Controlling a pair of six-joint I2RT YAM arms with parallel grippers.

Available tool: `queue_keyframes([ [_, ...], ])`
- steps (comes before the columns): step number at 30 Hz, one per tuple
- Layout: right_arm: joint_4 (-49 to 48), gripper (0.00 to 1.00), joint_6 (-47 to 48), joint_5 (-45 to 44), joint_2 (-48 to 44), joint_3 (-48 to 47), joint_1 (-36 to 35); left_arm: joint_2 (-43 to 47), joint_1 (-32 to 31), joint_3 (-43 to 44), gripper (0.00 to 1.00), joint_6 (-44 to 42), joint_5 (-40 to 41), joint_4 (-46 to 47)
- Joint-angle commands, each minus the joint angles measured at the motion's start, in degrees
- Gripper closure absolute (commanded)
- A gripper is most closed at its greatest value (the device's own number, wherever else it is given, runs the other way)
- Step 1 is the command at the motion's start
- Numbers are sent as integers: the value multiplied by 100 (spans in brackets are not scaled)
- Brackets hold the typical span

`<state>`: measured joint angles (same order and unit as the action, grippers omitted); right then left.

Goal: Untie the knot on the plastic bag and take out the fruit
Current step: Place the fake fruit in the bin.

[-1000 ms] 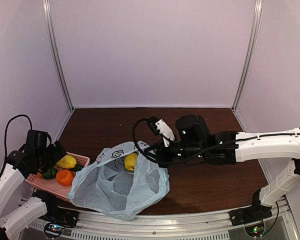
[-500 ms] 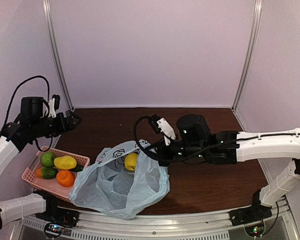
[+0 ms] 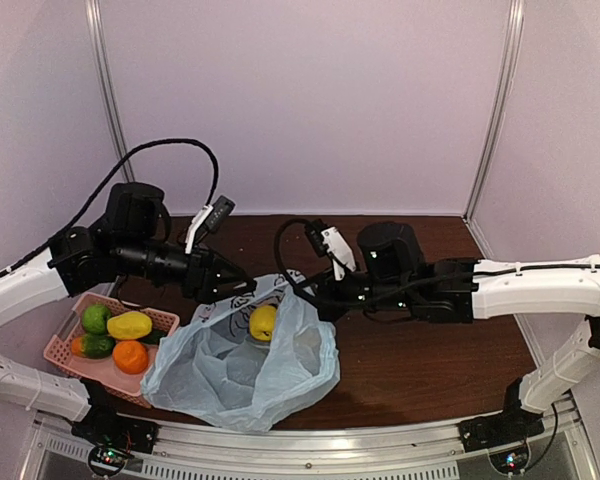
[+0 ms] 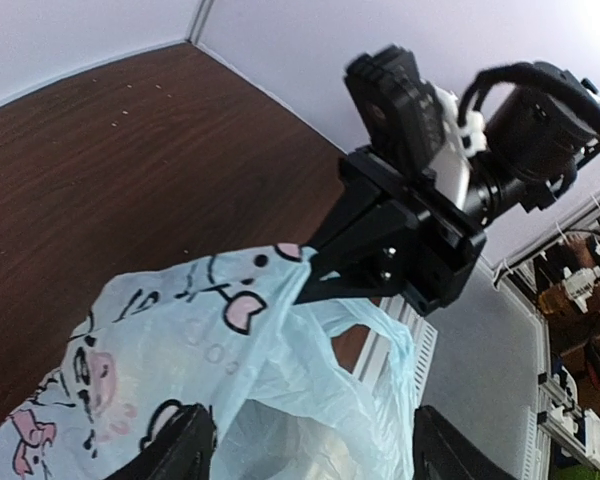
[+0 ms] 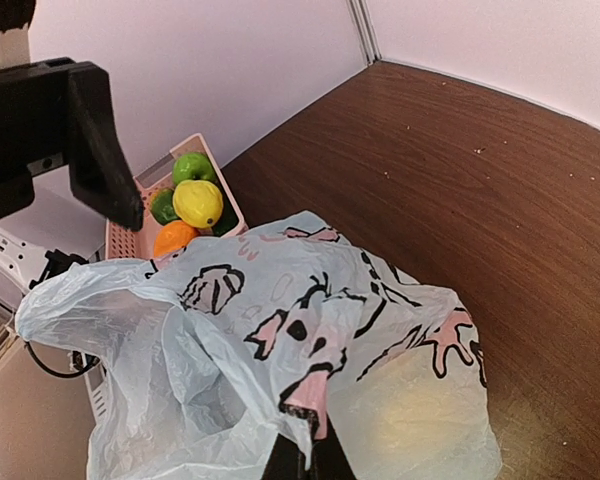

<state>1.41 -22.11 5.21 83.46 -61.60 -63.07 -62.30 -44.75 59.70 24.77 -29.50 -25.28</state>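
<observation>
The plastic bag (image 3: 242, 362) lies open at the table's front, pale blue with cartoon prints; no knot shows. A yellow fruit (image 3: 263, 322) sits inside it. My right gripper (image 3: 316, 300) is shut on the bag's rim and holds it up; in the right wrist view the fingers (image 5: 305, 462) pinch a printed fold of the bag (image 5: 310, 330). My left gripper (image 3: 242, 284) is open at the bag's far left rim. In the left wrist view it (image 4: 310, 440) straddles the bag's mouth (image 4: 280, 400), with the right gripper (image 4: 380, 255) just beyond.
A pink basket (image 3: 68, 362) at the front left holds a green fruit (image 3: 96, 318), a yellow one (image 3: 130, 325), an orange one (image 3: 130, 356) and a dark green one (image 3: 97, 345). It also shows in the right wrist view (image 5: 220, 180). White walls enclose the table.
My left arm has swung from the basket at the far left up and rightward to the bag's mouth. My right gripper keeps its hold and has barely moved.
</observation>
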Motion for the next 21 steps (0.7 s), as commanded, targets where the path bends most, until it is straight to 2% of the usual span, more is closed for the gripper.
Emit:
queue_keyframes([
  [1,-119,100,-125,-7,-53,84,69,-258,-550,130,33,-195,-295,298],
  [5,-119,100,-156,49,-3,72,87,-718,-932,-52,41,-238,65,68],
  [9,-123,100,-131,69,-21,85,99,-819,-1003,-183,48,-262,727,20],
  [13,23,100,-16,92,-93,150,101,-843,-1008,-195,50,-255,1519,-17],
  [21,553,100,379,208,-363,269,101,-1089,-1005,-414,49,-134,2379,225],
])
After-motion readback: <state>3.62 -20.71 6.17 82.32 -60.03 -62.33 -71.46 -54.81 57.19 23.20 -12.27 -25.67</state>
